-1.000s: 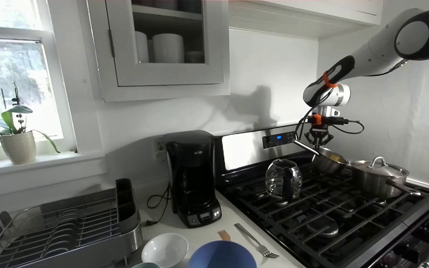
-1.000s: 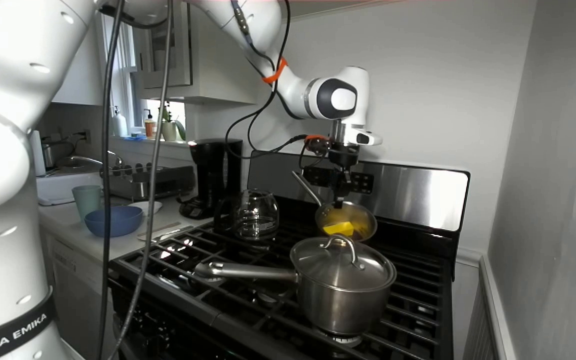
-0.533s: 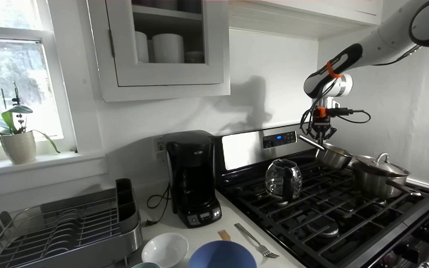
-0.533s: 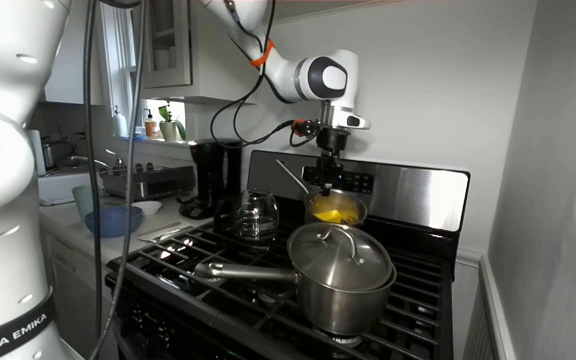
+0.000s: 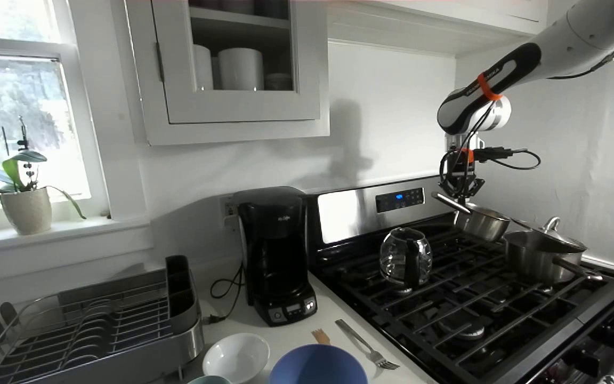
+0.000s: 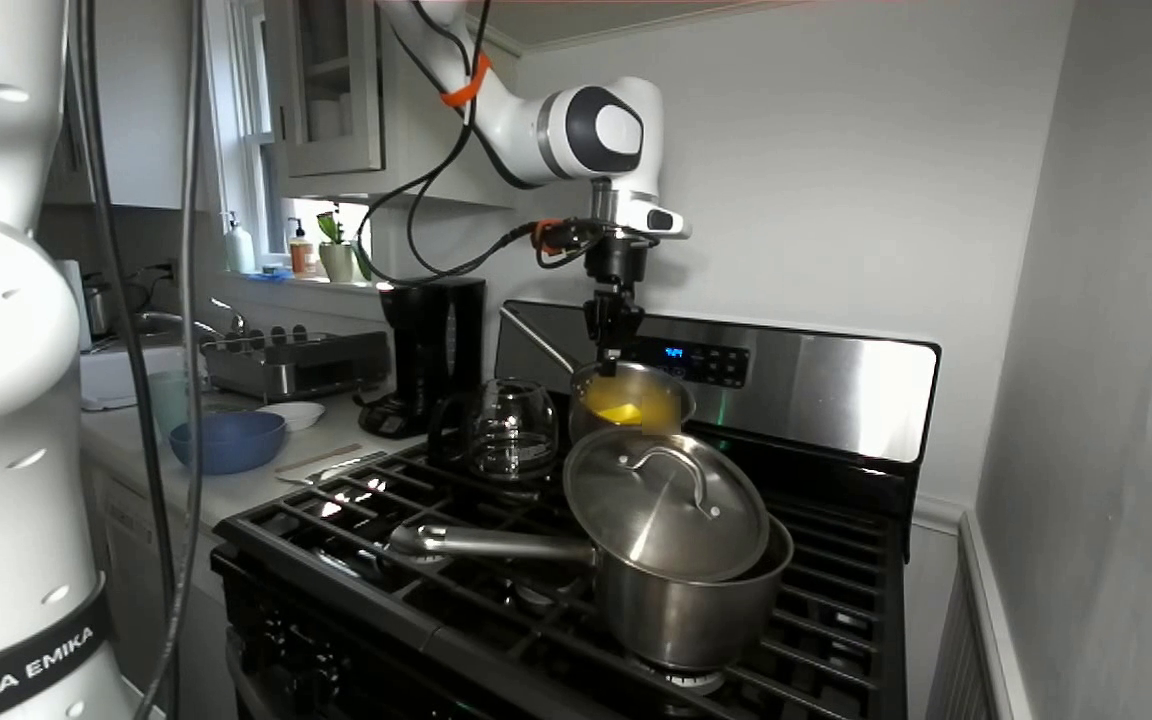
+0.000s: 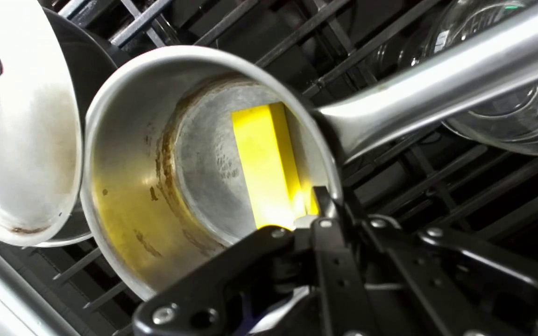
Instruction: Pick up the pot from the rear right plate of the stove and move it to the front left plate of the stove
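Observation:
The pot [image 5: 485, 225], a small metal saucepan, hangs above the rear of the stove [image 5: 344, 213], handle pointing up and out. It also shows in an exterior view [image 6: 671, 393] and the wrist view [image 7: 126, 163], with a yellow block [image 7: 264, 163] inside. My gripper [image 7: 336, 198] is shut on its rim beside the handle, one finger inside and one outside; it shows in both exterior views [image 5: 461, 200] [image 6: 611, 362]. The front left plate [image 5: 464, 324] shows a bare grate. The rear right plate is hidden behind the pots.
The larger pot [image 6: 696, 620] stands front right. Its lid [image 6: 666, 520] is tilted, its edge up against the saucepan's side in the wrist view [image 7: 17, 140]. A glass carafe [image 5: 405, 256] stands on the rear left grate. A coffee maker [image 5: 275, 240] stands on the counter.
My gripper and the pot have moved left and up in an exterior view, slightly right and up in the other camera's picture. The larger pot's lid has slid and tilted partly off its rim.

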Robot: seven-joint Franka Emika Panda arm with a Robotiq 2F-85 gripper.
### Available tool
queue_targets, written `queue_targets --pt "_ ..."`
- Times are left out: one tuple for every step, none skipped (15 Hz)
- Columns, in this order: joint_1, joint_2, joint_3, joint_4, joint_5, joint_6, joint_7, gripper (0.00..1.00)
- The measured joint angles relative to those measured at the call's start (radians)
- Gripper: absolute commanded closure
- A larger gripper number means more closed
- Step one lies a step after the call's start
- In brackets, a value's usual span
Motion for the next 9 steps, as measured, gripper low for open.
queue_targets --pt "0.000 -0.002 0.003 -0.009 0.000 0.002 -0.005 0.97" --pt "0.000 -0.002 0.005 -0.015 0.000 0.004 -0.008 0.97" --pt "0.000 -0.002 0.007 -0.020 0.000 0.006 -0.010 0.97" --pt "-0.001 -0.002 0.007 -0.024 0.000 0.010 -0.012 0.97" --pt "-0.001 -0.002 0.007 -0.026 0.000 0.013 -0.016 0.97" --pt "-0.003 -0.002 0.007 -0.028 0.000 0.014 -0.020 0.97" --pt "-0.005 -0.002 0.007 -0.029 0.000 0.018 -0.025 0.96" --pt "-0.007 -0.002 0.006 -0.029 0.000 0.021 -0.029 0.96" --pt "-0.009 -0.002 0.006 -0.029 0.001 0.024 -0.034 0.96"
